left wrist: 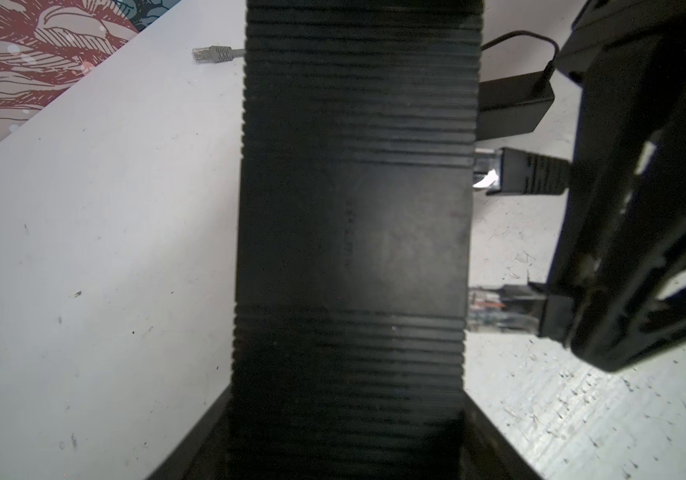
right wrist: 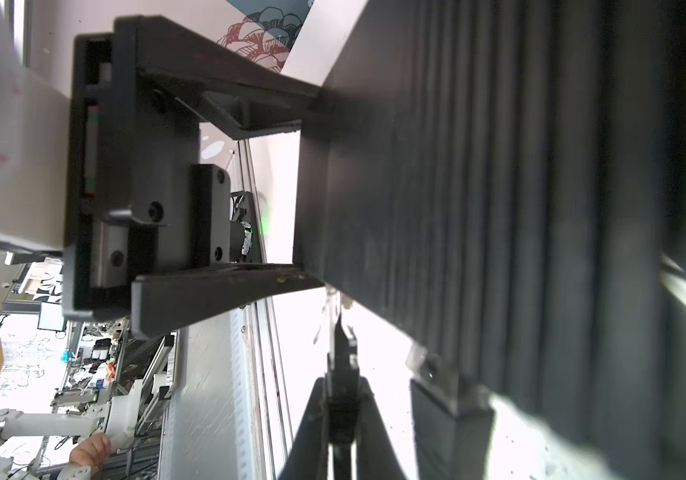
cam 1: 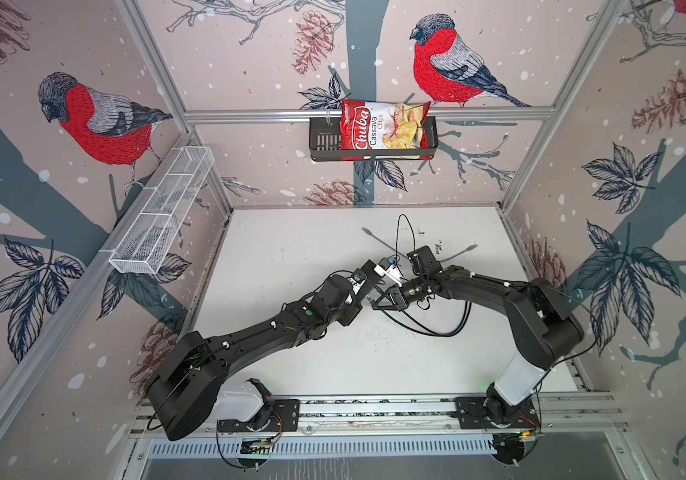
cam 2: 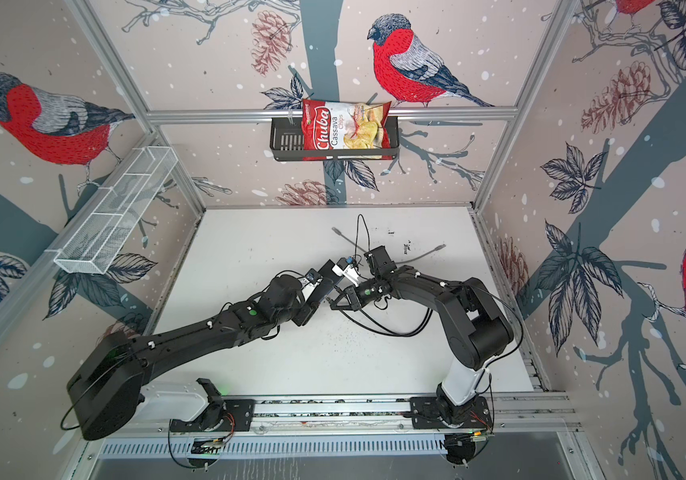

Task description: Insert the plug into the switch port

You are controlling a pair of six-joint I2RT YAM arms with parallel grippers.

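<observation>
Found the plug (left wrist: pixel 499 309) just below the centre of the frame in both top views, pinched in the nearly closed right gripper (cam 1: pixel 376 304), with its nose against the long edge of the switch box (left wrist: pixel 354 228) facing that gripper. Could not make out the switch port itself behind that edge, nor the depth of entry. Found the left gripper (right wrist: pixel 318 187) spread wide and clamped across one end of the box, fingers (right wrist: pixel 208 81) pressed on its two long edges. Noted the plug as clear, boxy plastic showing coloured wires; the box as flat, matte black, ribbed with fine parallel ridges either side of a smooth middle panel. Spotted a second plug (left wrist: pixel 528 170), black-booted, seated further along the same edge, a smooth black power adapter (left wrist: pixel 512 104) beyond it, and a grey cable end (cam 1: pixel 368 230) loose on the scuffed white table (cam 1: pixel 291 257), above the centre of the frame.
</observation>
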